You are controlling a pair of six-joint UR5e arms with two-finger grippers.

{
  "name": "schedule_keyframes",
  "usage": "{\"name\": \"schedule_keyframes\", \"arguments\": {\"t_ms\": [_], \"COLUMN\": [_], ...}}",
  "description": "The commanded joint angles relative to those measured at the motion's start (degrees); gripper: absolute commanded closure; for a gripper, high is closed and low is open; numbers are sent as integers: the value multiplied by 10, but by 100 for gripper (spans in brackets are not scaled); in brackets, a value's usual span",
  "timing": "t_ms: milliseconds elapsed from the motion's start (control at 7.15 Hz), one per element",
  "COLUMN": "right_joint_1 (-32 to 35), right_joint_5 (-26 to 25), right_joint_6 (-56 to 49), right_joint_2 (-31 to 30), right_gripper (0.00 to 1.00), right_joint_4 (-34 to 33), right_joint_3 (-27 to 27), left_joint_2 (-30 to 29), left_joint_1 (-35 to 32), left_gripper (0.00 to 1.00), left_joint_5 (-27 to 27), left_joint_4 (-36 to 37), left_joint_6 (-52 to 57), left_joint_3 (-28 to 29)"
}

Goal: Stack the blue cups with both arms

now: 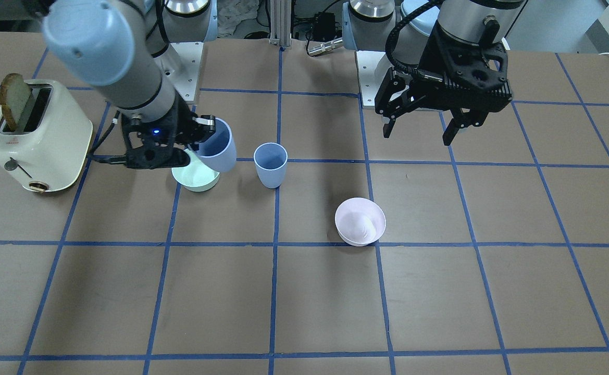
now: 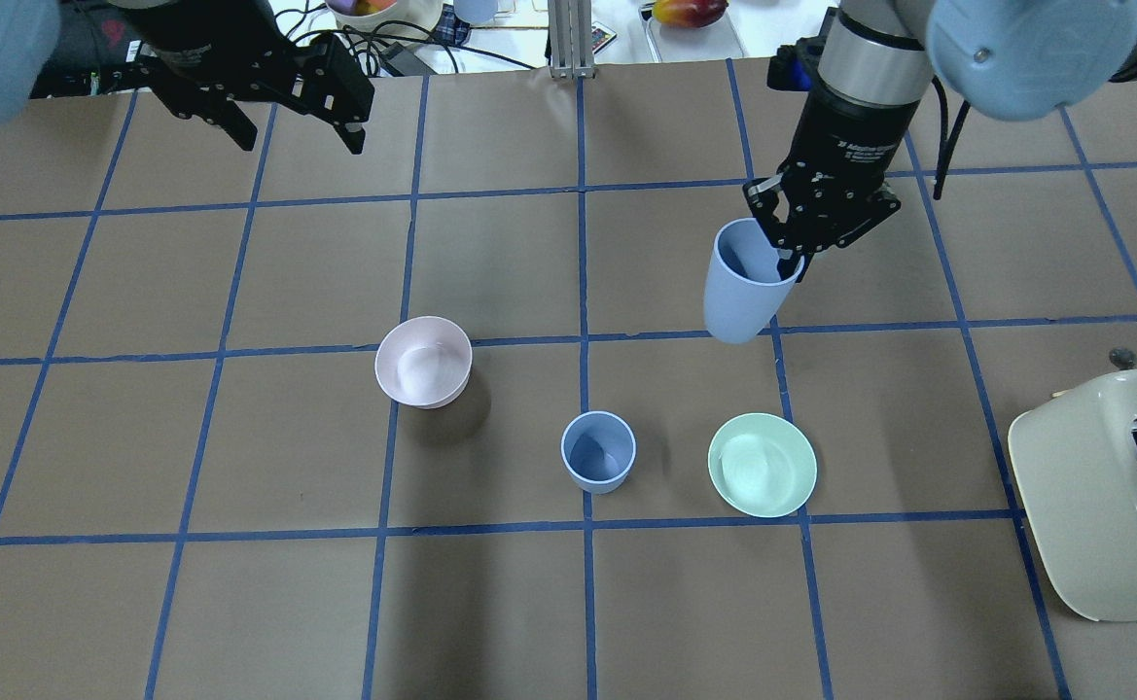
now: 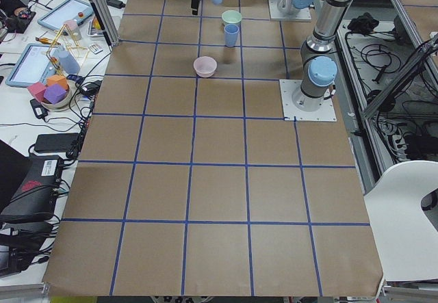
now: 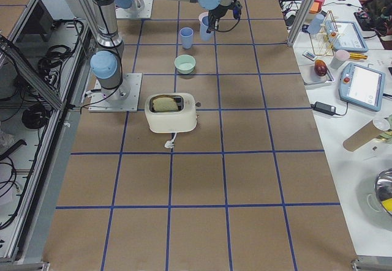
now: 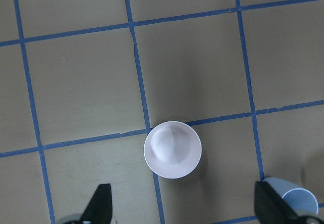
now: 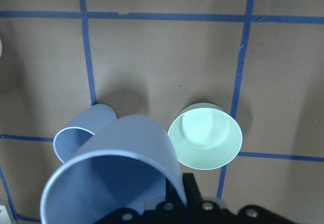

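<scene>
My right gripper (image 2: 788, 261) is shut on the rim of one blue cup (image 2: 743, 287) and holds it tilted, lifted off the table. In the front view the held cup (image 1: 216, 147) hangs beside the mint bowl. The other blue cup (image 2: 598, 452) stands upright on the table and also shows in the front view (image 1: 270, 164). In the right wrist view the held cup (image 6: 114, 178) partly covers the standing cup (image 6: 81, 133). My left gripper (image 2: 294, 131) is open and empty, high over the far left of the table; it also shows in the front view (image 1: 417, 135).
A mint-green bowl (image 2: 762, 465) sits right of the standing cup. A pale pink bowl (image 2: 423, 361) sits to its left, below my left wrist camera (image 5: 172, 149). A cream toaster (image 2: 1103, 486) with toast stands at the right edge.
</scene>
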Motion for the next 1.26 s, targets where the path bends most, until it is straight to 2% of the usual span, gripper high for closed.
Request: {"name": "schedule_keyframes", "arguments": {"t_ms": [0, 140, 1118], "right_joint_1": [60, 72, 91], "right_joint_5": [5, 8, 24], "right_joint_6": [62, 64, 79], "right_joint_2": [-2, -4, 5], "right_gripper": [100, 100, 100], "right_joint_4": [-51, -83, -104], "right_joint_3": [53, 75, 102], "left_joint_2": [24, 24, 31], "left_joint_1": [5, 5, 4], "left_gripper": [0, 0, 0], "left_joint_5": [15, 15, 39], "left_joint_4": [7, 0, -5], "left_joint_6": [-10, -10, -10], "left_joint_3": [-28, -25, -27]}}
